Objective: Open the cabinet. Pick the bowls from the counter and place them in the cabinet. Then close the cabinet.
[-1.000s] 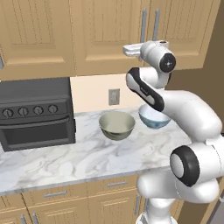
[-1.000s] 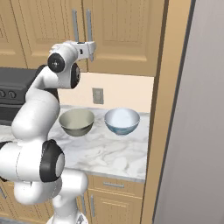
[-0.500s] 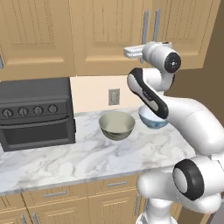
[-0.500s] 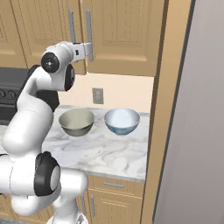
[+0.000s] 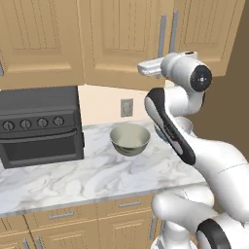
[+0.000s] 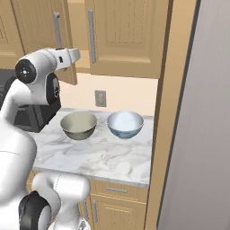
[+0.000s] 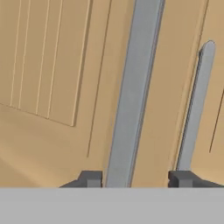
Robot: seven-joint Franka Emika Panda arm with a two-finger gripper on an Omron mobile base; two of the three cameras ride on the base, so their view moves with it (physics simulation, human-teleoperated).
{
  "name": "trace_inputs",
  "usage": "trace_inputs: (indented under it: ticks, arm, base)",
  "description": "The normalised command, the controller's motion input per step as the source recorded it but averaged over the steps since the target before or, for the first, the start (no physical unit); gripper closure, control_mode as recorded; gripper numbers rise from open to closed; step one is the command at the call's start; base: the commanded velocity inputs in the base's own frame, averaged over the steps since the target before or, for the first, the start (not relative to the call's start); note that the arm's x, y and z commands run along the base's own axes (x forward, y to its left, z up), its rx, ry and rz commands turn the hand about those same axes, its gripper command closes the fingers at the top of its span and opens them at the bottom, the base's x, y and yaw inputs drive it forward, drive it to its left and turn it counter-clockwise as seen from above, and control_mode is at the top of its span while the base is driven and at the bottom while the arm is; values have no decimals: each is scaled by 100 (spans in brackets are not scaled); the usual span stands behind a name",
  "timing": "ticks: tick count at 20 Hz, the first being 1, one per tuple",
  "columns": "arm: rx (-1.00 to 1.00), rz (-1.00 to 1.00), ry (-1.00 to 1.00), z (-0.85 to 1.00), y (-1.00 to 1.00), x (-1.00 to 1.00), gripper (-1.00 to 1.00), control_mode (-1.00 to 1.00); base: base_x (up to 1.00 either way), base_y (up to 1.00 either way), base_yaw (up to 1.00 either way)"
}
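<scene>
My gripper (image 7: 135,178) is up at the cabinet (image 6: 126,36), open around the long silver handle (image 7: 131,100) of its left door (image 6: 38,40). That door stands slightly ajar, with a gap beside the right door's handle (image 6: 91,36). In the left base view the hand (image 5: 148,68) sits just below both handles (image 5: 162,36). On the counter (image 6: 103,157) stand the olive-grey bowl (image 6: 78,125) (image 5: 129,138) and the white patterned bowl (image 6: 125,123). The arm partly hides the white bowl (image 5: 185,125) in the left base view.
A black oven with knobs (image 5: 39,124) stands on the counter's left. A tall oak side panel (image 6: 173,112) and a grey wall (image 6: 206,134) bound the counter on the right. A wall outlet (image 5: 127,107) is behind the bowls. Drawers (image 5: 63,214) lie below.
The jaws are still wide open around the left door's handle. The door has swung a little outward, its handle shifting left in the right base view. The bowls have not moved.
</scene>
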Motion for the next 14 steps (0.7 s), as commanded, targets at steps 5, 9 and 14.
trace_inputs:
  ticks: [5, 9, 14]
  arm:
    - [-3, -14, 5, -9, 100, -100, 100, -100]
    - [0, -21, 6, -18, 100, -100, 100, -100]
    - [0, -9, 5, -33, 65, -100, -100, -100]
  base:
    - [0, 0, 0]
    - [0, 0, 0]
    - [0, 0, 0]
